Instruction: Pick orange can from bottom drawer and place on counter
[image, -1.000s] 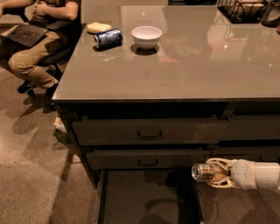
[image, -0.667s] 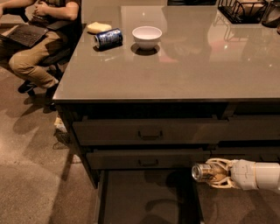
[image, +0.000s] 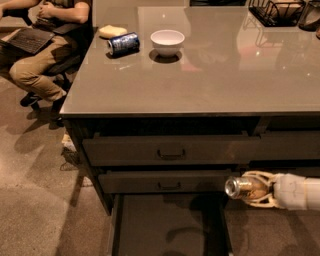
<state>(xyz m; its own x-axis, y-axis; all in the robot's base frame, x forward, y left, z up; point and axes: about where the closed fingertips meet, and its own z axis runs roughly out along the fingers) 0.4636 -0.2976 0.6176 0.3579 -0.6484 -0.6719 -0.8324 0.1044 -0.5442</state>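
Fingers (image: 256, 175) of mine, pale cream, are closed round the orange can (image: 243, 187), one above it and one below, with my white wrist reaching in from the right edge of the view. I hold the can on its side in the air, its silver end turned to the left and the brownish label mostly hidden in my grip. No brand or writing can be read on it.

It hangs just beside the right end of the middle drawer front (image: 169, 186), over the right-hand rim of the open bottom drawer (image: 165, 227) and well below the worktop (image: 200, 80). The bottom drawer is pulled out toward the camera, and its flat dark inside shows only shadow. The upper drawer (image: 171, 151) and the middle one each carry a small dark handle and sit nearly closed.

On the glossy grey-beige worktop, near its far left corner, a blue can (image: 123, 43) lies on its side; its label has pale markings, but I cannot make out any words. Just to its right stands a white bowl (image: 167, 41), upright, apart from the can. Behind the blue can lies a pale yellow flat thing (image: 112, 31). A dark wire basket (image: 274, 11) sits at the far right corner.

Left of the cabinet a person (image: 40, 60) in tan trousers sits with a laptop (image: 27, 41) on the lap
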